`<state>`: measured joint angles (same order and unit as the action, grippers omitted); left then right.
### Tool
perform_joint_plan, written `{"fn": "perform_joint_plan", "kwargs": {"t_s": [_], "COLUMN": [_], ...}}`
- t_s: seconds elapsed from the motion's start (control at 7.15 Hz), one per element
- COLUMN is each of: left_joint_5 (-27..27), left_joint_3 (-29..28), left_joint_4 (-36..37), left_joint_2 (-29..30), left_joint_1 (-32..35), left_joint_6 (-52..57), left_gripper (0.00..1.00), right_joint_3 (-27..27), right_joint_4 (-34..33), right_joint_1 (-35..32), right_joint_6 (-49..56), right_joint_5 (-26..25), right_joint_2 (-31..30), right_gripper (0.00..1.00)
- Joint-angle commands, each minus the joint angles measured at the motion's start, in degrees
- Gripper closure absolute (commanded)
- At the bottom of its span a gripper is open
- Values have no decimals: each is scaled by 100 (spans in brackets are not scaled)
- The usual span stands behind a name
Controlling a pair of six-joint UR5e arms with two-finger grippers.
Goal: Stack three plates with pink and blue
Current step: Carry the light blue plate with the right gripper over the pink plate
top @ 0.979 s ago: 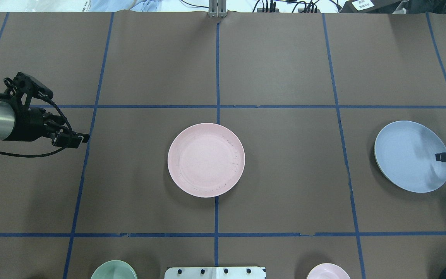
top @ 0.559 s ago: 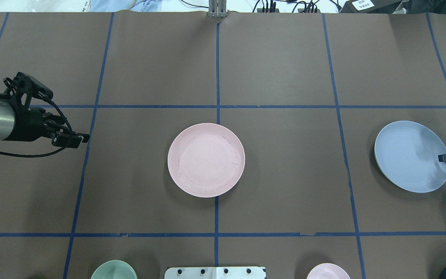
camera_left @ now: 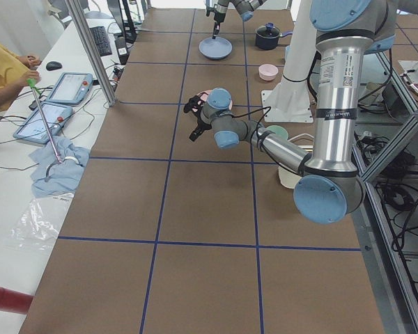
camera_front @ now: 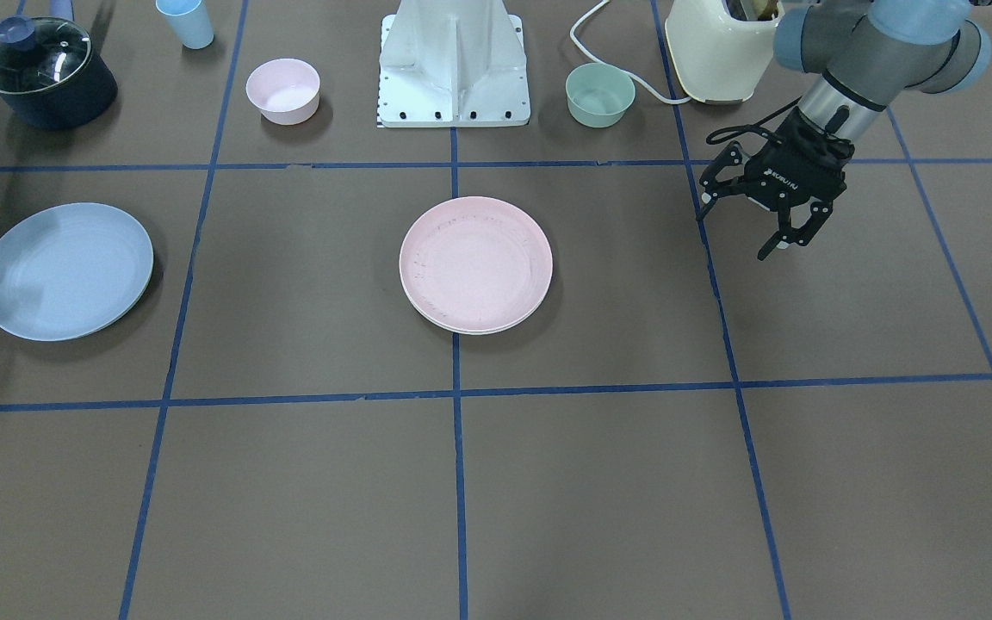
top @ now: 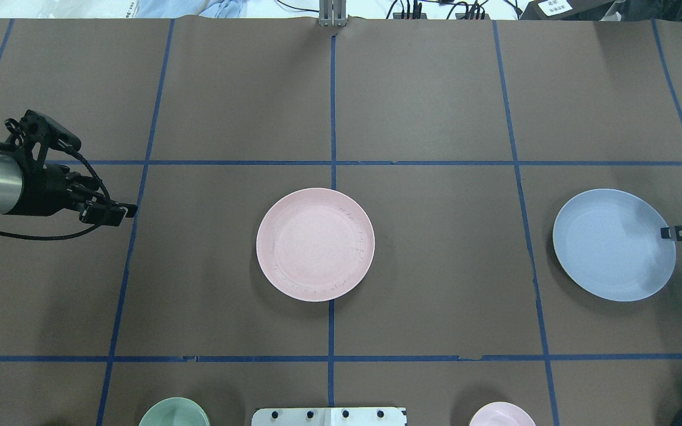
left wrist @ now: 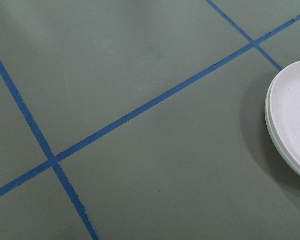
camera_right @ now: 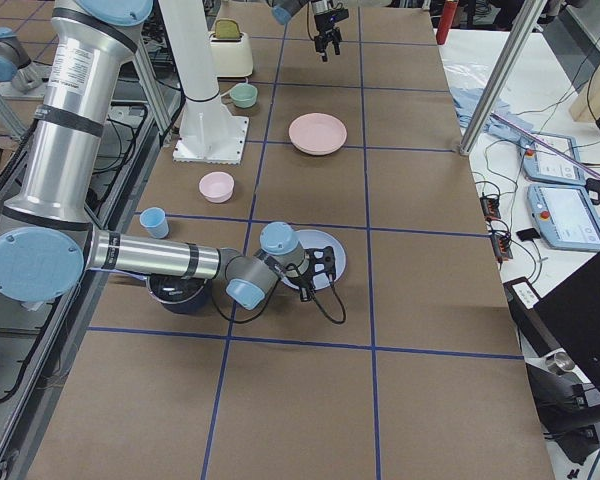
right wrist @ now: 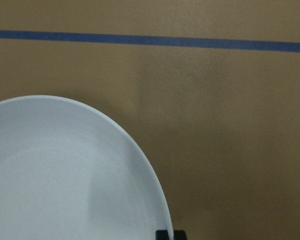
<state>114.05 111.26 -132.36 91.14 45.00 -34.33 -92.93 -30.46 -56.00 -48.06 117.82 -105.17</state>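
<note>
Plates apart on the worktop (top: 436, 284), one of them gripped.
The right pincer (top: 671, 232) is clamped on the rim of the blue plate (top: 613, 244) at the right. The left pincer (camera_front: 733, 232) hangs agape, well apart from the pink plate (top: 315, 244), which sits at centre on the cream plate (camera_front: 476, 331).

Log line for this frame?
right end effector: shut on blue plate rim | left end effector: open, empty | pink plate: centre, on cream plate

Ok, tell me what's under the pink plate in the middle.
A second plate lies under the pink plate: only a thin pale sliver of its rim shows at the pink one's edge. The rest is covered, as is anything beneath it.
</note>
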Motion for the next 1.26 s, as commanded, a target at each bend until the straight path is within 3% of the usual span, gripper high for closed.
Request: {"fn": "perform_joint_plan", "kwargs": {"t_s": [0.0, 0.14, 0.42, 0.56, 0.7, 0.84, 1.12], "left_joint_5": [46, 134, 625, 1071, 1693, 1647, 1532], "left_joint_3": [1, -34, 10, -16, -234, -445, -832], "left_joint_4": [17, 96, 1041, 1672, 2323, 2773, 2856], "left_joint_2": [17, 18, 0, -26, -26, -218, -325], "left_joint_1": [35, 288, 1322, 2250, 3024, 3580, 4112], "left_joint_6": [40, 275, 1981, 2870, 3070, 3072, 3483], "left_gripper": [0, 0, 0, 0, 0, 0, 0], "right_joint_3": [-225, -296, -619, -743, -936, -1234, -1631], "right_joint_4": [-12, -21, -30, -100, -692, -1551, -2932], "right_joint_1": [-51, -34, 325, 440, 536, 720, 1622], "right_joint_6": [-760, -1445, -2039, -2406, -2532, -2629, -3224], "right_joint_5": [154, 171, 119, 101, 84, -82, -914], "right_joint_2": [547, 994, 1209, 1392, 1751, 2103, 2866], "right_gripper": [100, 100, 100, 100, 100, 100, 100]}}
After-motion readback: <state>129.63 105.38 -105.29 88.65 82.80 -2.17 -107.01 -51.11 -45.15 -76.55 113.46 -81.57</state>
